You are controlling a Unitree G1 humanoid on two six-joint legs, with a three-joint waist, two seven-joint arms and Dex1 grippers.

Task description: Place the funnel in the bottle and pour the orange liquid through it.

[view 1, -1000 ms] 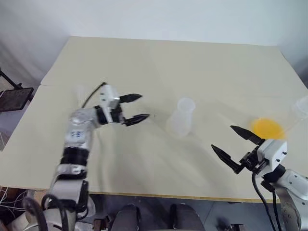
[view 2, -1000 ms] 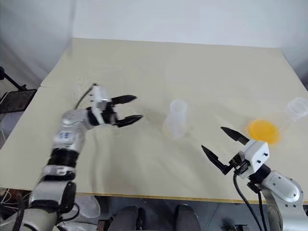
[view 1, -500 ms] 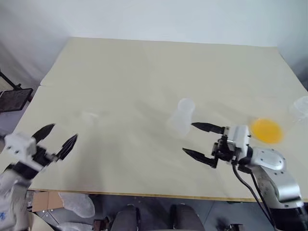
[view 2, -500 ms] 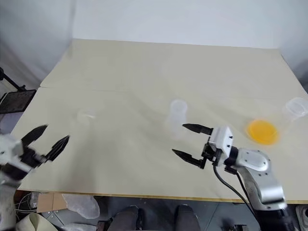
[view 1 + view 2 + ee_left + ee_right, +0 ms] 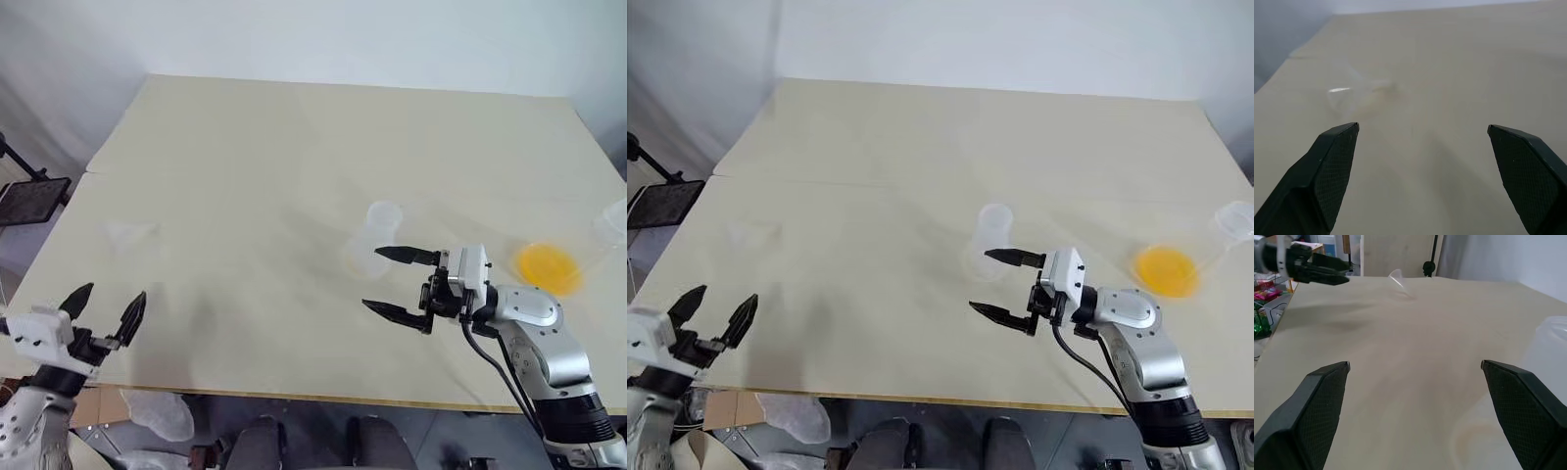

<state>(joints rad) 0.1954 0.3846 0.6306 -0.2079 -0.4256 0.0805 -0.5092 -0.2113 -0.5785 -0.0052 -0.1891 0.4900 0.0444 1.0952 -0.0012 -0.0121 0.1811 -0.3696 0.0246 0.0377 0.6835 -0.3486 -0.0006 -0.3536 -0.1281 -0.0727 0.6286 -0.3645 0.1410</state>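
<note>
The bottle (image 5: 375,235), a clear flask, stands upright mid-table. My right gripper (image 5: 372,279) is open and points left, its upper fingertip close to the bottle's base, nothing between its fingers. The funnel (image 5: 122,233), small and see-through, lies on its side far to the left; it also shows ahead of my left fingers as the funnel (image 5: 1352,93). My left gripper (image 5: 108,297) is open and empty at the table's front left edge, short of the funnel. The orange liquid (image 5: 547,266) sits in a round-bodied clear flask standing upright at the far right, its neck (image 5: 612,220) up.
The pale table (image 5: 294,137) runs wide behind the objects. A black stand (image 5: 34,191) is off the table's left side. A crumpled plastic bag (image 5: 157,416) lies on the floor below the front edge.
My left arm has swung from mid-table back to the front left edge. My right gripper has moved left up to the bottle and turned to point left. The funnel has shifted leftward.
</note>
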